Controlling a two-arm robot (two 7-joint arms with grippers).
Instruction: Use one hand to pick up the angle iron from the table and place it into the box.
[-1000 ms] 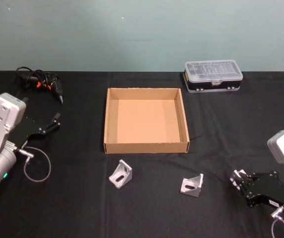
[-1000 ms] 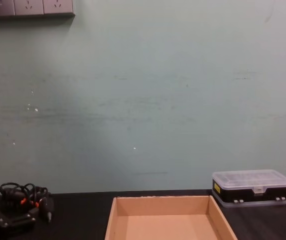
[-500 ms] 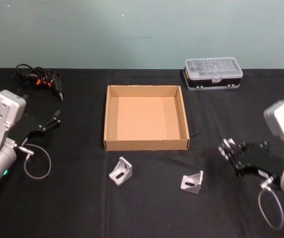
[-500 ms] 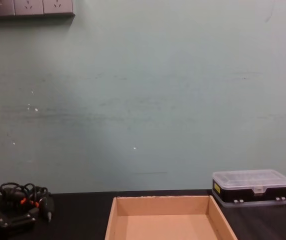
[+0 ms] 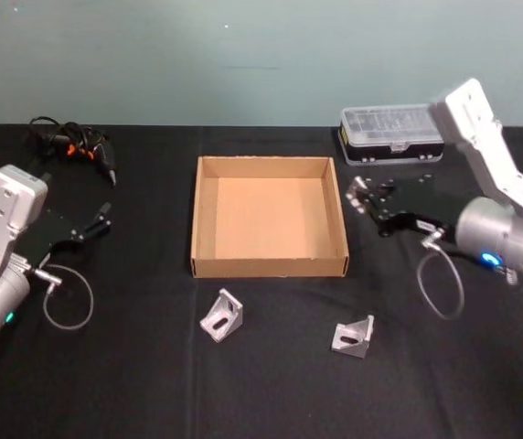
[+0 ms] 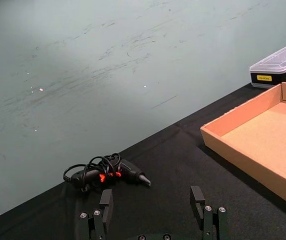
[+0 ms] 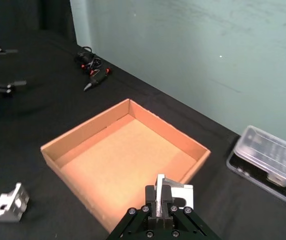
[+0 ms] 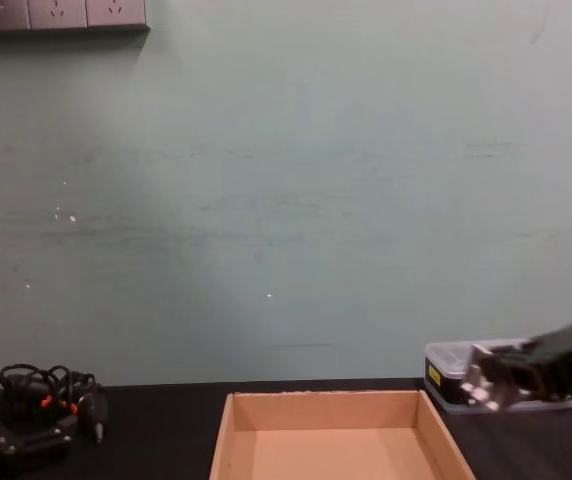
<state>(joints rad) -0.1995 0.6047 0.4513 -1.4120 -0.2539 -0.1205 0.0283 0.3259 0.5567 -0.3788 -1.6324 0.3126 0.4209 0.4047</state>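
My right gripper [image 5: 360, 195] is shut on a silver angle iron [image 7: 173, 192] and hangs above the black table [image 5: 152, 384], just off the right wall of the tan cardboard box [image 5: 269, 267]. In the chest view that gripper [image 8: 486, 378] shows at the right, level with the box's far rim [image 8: 331, 400]. Two more angle irons lie on the table in front of the box, one to the left [image 5: 222, 316] and one to the right [image 5: 353, 337]. The box holds nothing. My left gripper [image 5: 104, 219] stays parked at the far left, open.
A clear-lidded plastic case [image 5: 392, 135] stands behind the right arm at the back right. A black tool with a coiled cable [image 5: 74, 146] lies at the back left. A green wall closes off the table's far edge.
My right arm has lifted from the front right of the table and swung up and left to the box's right side, carrying the angle iron. The left arm has stayed put.
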